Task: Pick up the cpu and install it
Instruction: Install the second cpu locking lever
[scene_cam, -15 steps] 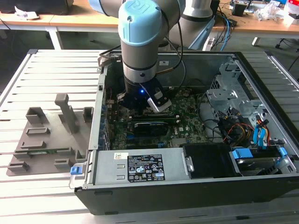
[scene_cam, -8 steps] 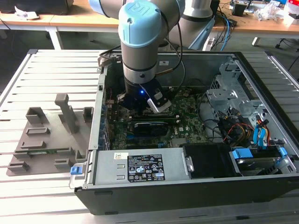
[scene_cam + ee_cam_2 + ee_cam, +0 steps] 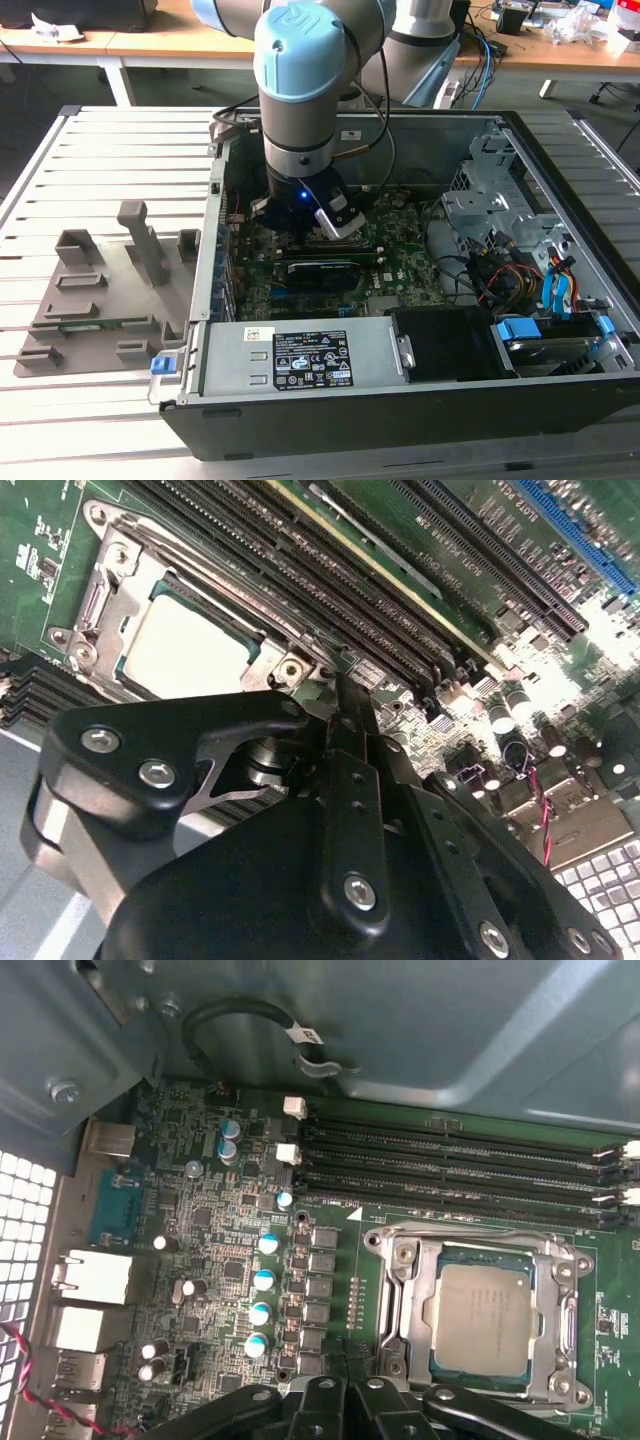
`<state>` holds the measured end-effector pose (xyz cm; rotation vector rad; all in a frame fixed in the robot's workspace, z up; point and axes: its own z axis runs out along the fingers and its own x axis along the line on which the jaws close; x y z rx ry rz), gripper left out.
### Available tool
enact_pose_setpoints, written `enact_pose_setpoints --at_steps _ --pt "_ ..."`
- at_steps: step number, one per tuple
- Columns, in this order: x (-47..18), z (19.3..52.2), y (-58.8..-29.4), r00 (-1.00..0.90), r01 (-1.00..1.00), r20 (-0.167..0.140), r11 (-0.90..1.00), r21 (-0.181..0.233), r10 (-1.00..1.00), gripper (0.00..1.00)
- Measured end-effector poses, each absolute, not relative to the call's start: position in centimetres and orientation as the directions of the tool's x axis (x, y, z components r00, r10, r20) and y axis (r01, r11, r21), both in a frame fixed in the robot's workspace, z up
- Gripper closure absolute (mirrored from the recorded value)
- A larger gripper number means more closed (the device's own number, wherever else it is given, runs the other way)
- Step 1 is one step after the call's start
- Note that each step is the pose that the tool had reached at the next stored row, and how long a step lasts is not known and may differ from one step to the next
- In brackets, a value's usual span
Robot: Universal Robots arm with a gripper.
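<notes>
Inside the socket frame [image 3: 480,1320], cpu [image 3: 487,1317] seated, hand [image 3: 345,695] above, fingers together, holding nothing

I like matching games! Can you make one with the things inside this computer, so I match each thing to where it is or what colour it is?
Things:
1. cpu
2. gripper
3. grey tray
4. arm joint

Descriptions:
A. light blue cap
B. on the table beside the computer case
C. lying in the metal socket frame
D. black, low over the green motherboard

Pairs: 1-C, 2-D, 3-B, 4-A
</notes>
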<state>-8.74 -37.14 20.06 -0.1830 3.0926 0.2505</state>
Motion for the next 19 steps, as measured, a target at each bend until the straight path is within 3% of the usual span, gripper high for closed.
enact_pose_setpoints --at_steps 11,19 --pt "-8.6 20.1 -37.1 -0.992 -0.123 -0.044 0.978 0.170 -0.117 0.89" --pt "-7.7 21.2 -36.2 -0.992 -0.123 -0.038 0.985 0.119 -0.119 0.89"
